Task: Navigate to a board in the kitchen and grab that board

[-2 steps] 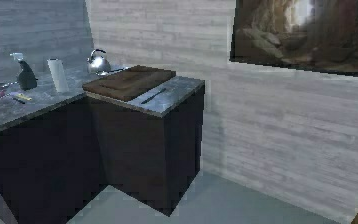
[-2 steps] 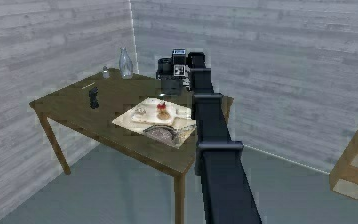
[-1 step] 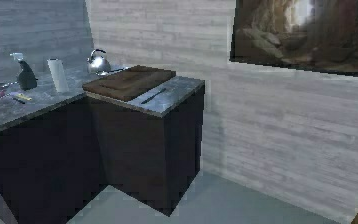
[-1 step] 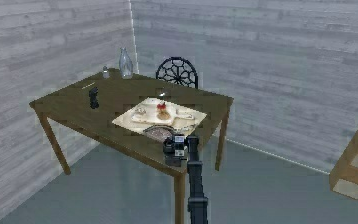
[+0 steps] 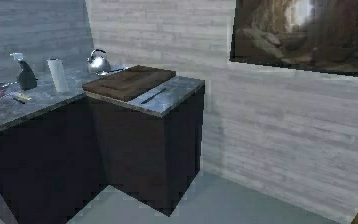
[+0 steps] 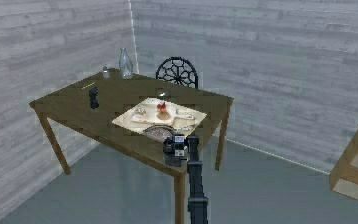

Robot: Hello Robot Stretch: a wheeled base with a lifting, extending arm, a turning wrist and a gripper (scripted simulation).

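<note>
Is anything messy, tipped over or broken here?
Nothing stands out. The brown board lies flat on the counter near the kettle. On the wooden table, the bottle stands upright and nothing looks spilled.

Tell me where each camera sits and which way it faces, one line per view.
Forward view: on the robot, facing ahead and slightly down at a counter with a brown board and kettle.
Arm side view: on the robot's body, facing out sideways at a wooden table and chair; the arm rises from the bottom edge, hand before the table.
Shared: pale plank walls and grey floor.
</note>
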